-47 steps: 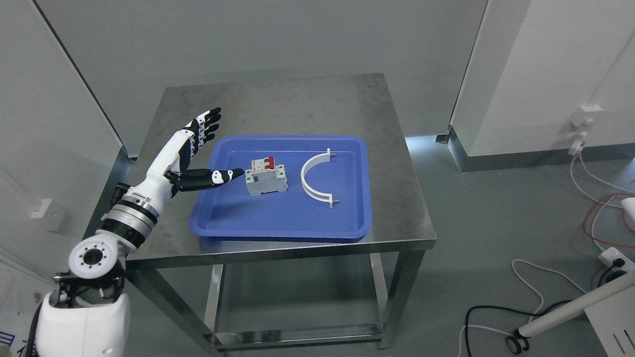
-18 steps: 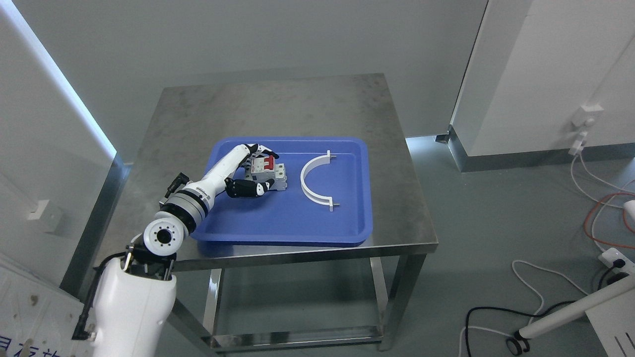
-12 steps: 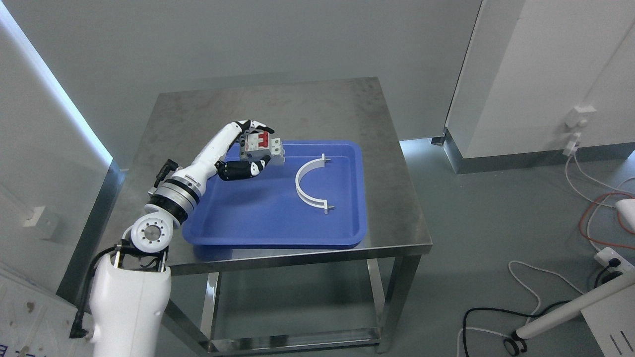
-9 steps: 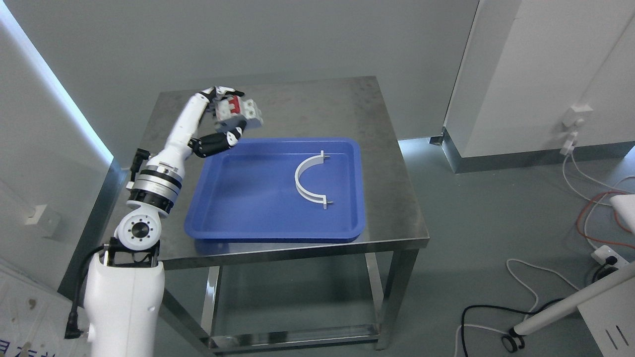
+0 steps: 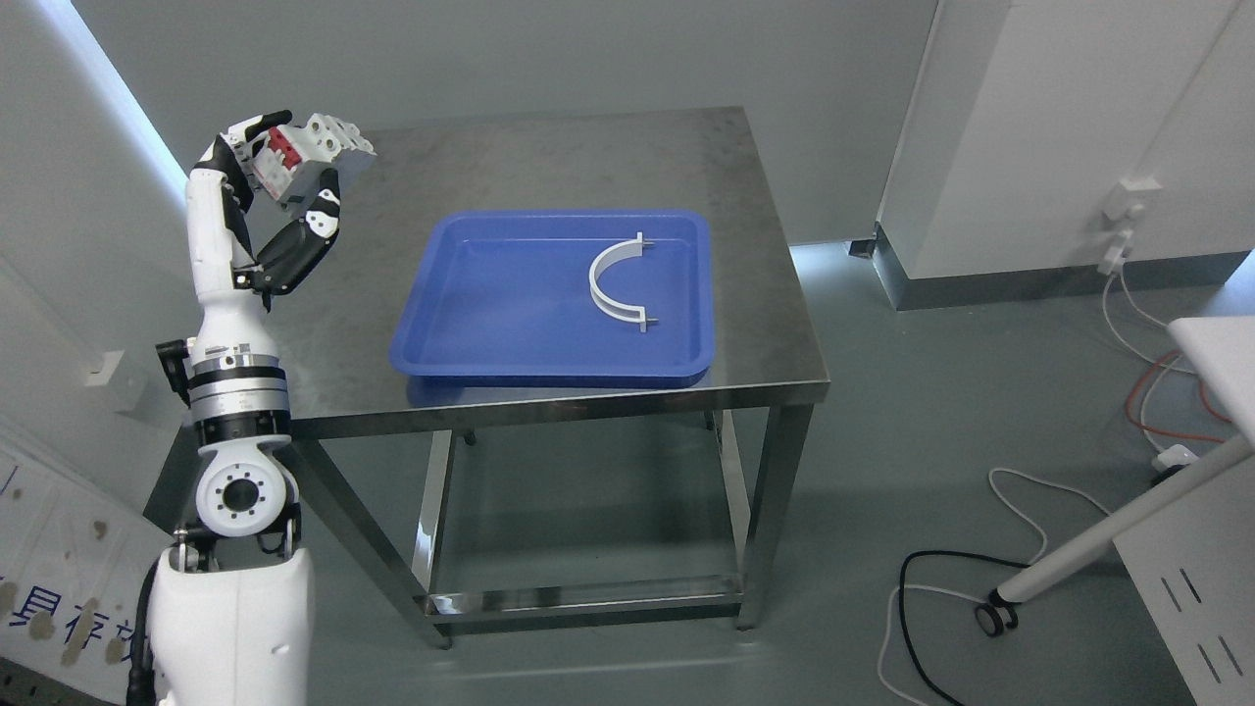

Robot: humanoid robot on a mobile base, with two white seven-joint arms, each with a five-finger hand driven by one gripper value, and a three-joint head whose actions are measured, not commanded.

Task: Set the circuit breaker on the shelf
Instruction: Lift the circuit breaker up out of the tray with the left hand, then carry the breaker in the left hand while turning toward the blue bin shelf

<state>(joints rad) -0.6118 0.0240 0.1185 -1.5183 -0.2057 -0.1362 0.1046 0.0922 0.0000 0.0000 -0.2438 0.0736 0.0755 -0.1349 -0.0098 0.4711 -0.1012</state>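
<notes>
A grey circuit breaker [image 5: 316,157] with red switches is held high in the air at the upper left, above the left edge of the steel table [image 5: 549,167]. My left hand [image 5: 284,181] is shut on it, black fingers over the top and the thumb under it. The white forearm stands almost upright from the lower left. The blue tray [image 5: 471,333] lies in the middle of the table, well to the right of the hand. No shelf shows in this view. My right arm is out of view.
A white half-ring clamp [image 5: 613,284] lies in the tray's right part. White walls stand behind and at left. Cables [image 5: 1029,510] and a white wheeled stand [image 5: 1098,539] lie on the floor at right. A white surface corner [image 5: 1221,363] pokes in at the right edge.
My left hand closed on the breaker in the tray, lifted it out and swung it up and to the left. The camera has shifted too, so the table and tray sit differently in the picture.
</notes>
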